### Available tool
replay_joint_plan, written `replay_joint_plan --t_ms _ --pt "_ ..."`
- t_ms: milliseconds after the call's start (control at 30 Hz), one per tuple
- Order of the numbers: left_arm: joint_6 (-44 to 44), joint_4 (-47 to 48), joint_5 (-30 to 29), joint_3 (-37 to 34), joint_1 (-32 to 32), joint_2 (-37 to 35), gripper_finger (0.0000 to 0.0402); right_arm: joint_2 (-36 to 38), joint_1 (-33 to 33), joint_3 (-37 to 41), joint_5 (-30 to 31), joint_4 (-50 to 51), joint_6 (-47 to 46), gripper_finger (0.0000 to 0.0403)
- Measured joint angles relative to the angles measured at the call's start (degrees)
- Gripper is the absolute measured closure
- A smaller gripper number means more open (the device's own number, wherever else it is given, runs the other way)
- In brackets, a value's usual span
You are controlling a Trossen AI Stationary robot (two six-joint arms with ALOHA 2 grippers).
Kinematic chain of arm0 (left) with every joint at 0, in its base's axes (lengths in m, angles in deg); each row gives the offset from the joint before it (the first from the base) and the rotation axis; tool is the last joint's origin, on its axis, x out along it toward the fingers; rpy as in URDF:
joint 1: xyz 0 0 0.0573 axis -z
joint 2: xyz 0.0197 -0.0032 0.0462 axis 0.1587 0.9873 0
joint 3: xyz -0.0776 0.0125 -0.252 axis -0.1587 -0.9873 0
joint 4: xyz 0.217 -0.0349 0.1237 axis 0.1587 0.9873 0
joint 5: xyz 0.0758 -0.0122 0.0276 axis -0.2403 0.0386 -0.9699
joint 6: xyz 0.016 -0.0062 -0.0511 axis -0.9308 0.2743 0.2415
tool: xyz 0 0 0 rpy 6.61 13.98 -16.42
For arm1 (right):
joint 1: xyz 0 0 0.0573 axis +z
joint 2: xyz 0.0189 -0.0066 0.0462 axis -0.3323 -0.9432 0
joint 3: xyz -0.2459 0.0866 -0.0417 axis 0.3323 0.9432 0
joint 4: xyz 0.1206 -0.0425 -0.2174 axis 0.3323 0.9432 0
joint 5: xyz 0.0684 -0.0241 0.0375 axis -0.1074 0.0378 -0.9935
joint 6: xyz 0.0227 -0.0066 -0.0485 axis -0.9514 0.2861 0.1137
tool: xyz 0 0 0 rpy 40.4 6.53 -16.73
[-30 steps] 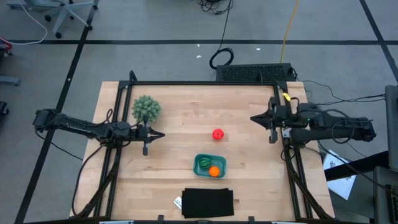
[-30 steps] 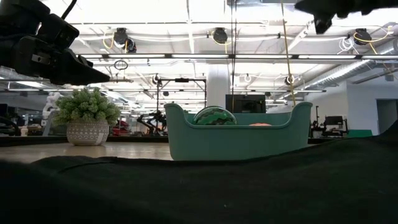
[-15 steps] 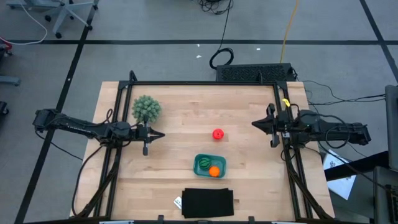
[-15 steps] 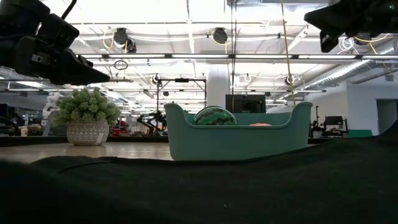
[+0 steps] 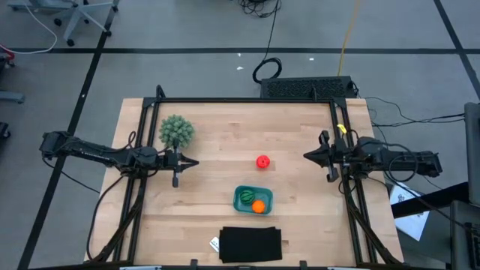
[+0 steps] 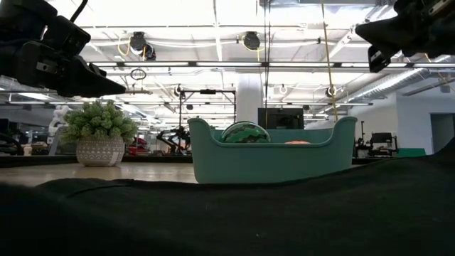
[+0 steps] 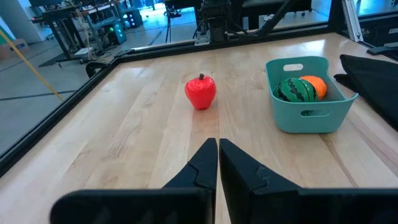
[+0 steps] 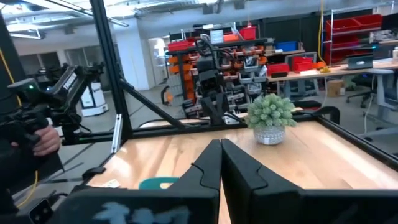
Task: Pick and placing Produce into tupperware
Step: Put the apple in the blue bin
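The tub (image 5: 253,199) sits a little toward 6 o'clock of table centre, w/ the watermelon ball (image 5: 246,198) and orange ball (image 5: 258,206) inside, touching each other. The red ball (image 5: 262,161) lies loose on bare wood at 12 o'clock of the tub, clear of it, w/ open board all round. Just past the tub at 6 o'clock is a black mat (image 5: 250,244), reaching the table's near edge (image 5: 202,262); a small white tag (image 5: 214,244) lies at its 9 o'clock corner.

Left gripper (image 5: 193,162) hangs over the table's 9 o'clock side, fingers together, tips aimed at the red ball; wide free wood betw. them. A potted plant (image 5: 176,130) stands just beside that arm, at 12 o'clock of it. Right gripper (image 5: 309,152) hangs near the 3 o'clock edge by the frame rail (image 5: 341,180), fingers together, well apart from the red ball.

Low view: the mat fills the foreground and cuts off the tub's base; only the watermelon top (image 6: 245,131) and a sliver of orange (image 6: 297,142) show over the rim. Red ball hidden there. Right wrist view: just a scrap of tub rim (image 8: 158,183) past the fingers, plus a person's hand (image 8: 43,140) at the room's edge.
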Motion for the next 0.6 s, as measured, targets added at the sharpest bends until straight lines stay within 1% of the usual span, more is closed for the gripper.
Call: replay_joint_plan --t_ms 200,333,433,600 --pt "0.01 0.0 0.0 0.0 0.0 0.0 0.038 0.56 0.02 1.2 -2.96 -0.1 0.25 0.0403" --pt "0.02 0.0 -0.01 0.0 -0.01 0.01 0.038 0.85 0.02 2.08 -3.32 -0.6 0.81 0.0403" --pt "0.01 0.0 -0.02 0.0 -0.02 0.02 0.038 1.32 0.02 3.37 -4.62 -2.93 1.09 0.0403" --pt "0.01 0.0 -0.02 0.0 0.0 -0.01 0.038 1.98 0.02 4.81 -4.71 -4.38 1.08 0.0403"
